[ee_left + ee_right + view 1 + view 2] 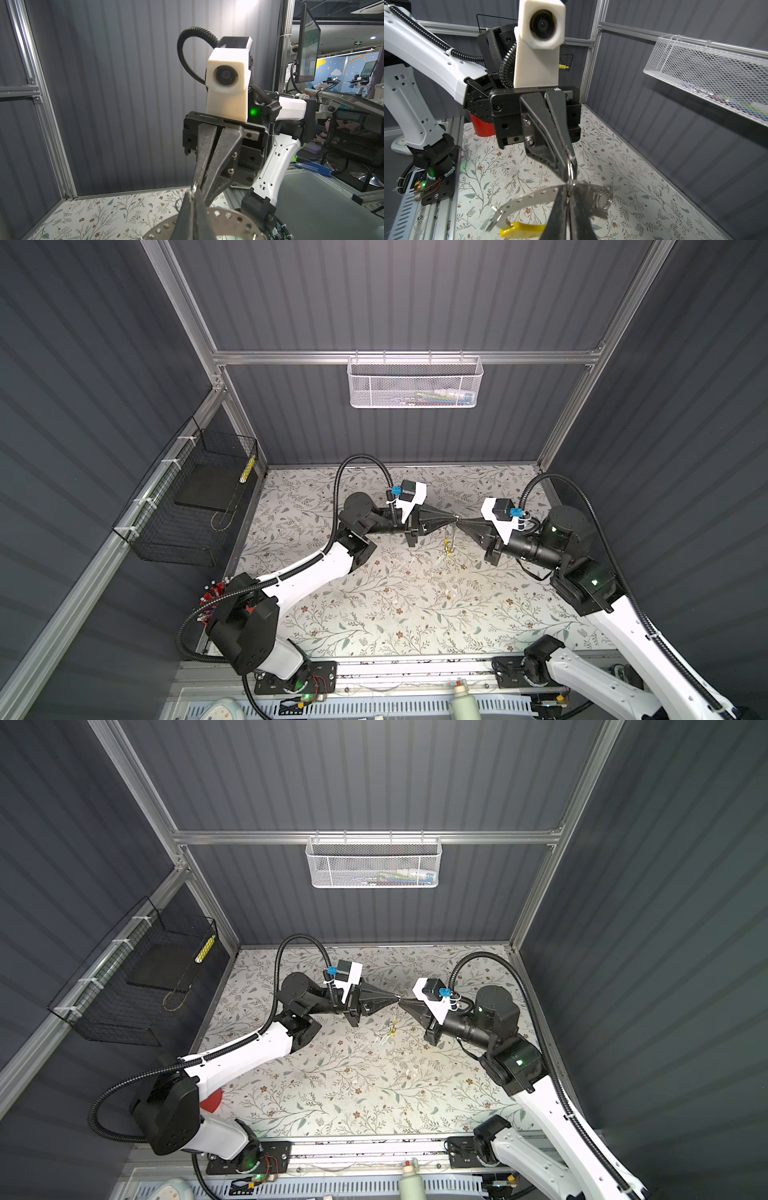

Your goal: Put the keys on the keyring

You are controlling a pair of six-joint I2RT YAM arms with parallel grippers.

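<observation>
Grey ribbed walls (395, 294) box in a floral surface (374, 614). Nearest, a pale bottle (460, 700) stands at the near edge, and a red cup (481, 128) sits by the left arm's base. Above mid-surface the left tool (452, 517) and right tool (462, 523) meet tip to tip. Both are closed, pinching the small metal ring (570, 173) of the keyring (529, 196). Its perforated silvery band with a yellow tag (521, 228) hangs below, the keys (601, 198) just beside it. Farther off, a black wire basket (187, 510) hangs on the left wall and a white mesh basket (415, 383) on the far wall.
</observation>
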